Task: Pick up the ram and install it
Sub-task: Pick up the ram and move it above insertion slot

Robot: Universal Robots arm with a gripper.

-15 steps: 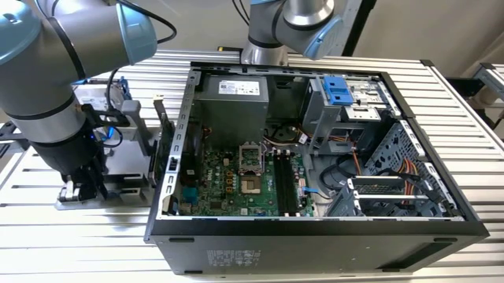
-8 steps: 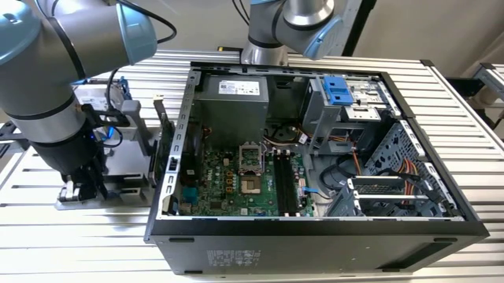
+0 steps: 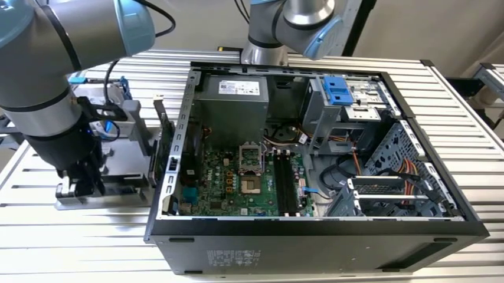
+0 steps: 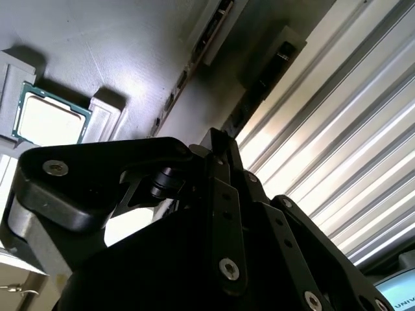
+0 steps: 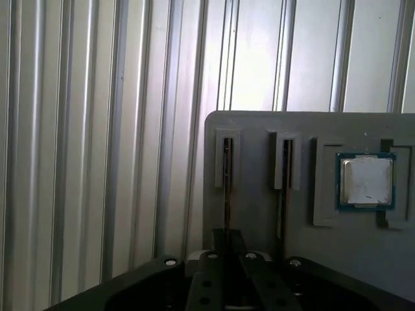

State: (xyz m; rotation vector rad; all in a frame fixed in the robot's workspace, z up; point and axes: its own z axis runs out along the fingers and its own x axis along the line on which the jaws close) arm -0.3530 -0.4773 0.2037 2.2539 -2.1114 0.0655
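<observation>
We see the arm point(image 3: 47, 88) reaching down at the exterior view's left, with its pincer point(image 5: 228, 245) low over a grey holder point(image 5: 305, 214). The holder sits on the slatted metal worktop point(image 3: 94, 247), just beside the open computer case point(image 3: 315, 242).

In the first wrist view the ram point(image 5: 227, 181) stands on its long edge in a narrow slot of the holder, so we see only a thin dark line. The pincer sits directly in line with the near end of that line and looks to be over it. The pincer is closed or closing, but we cannot tell whether it touches the ram at all.

A second stick point(image 5: 284, 188) stands on edge in a parallel slot just beside the ram. Beyond it, a square processor point(image 5: 366, 181) with a silver cap and a green border lies flat in its own recess. The second stick stands between the ram and the processor. In the second wrist view the same processor appears pale against the grey plate, with the black body of the pincer in front.

The case lies on its side with its panel off, exposing the green motherboard point(image 3: 232, 177). A set of long black memory slots point(image 3: 287, 183) runs along the board near the middle of the case, well apart from the holder and the ram.
</observation>
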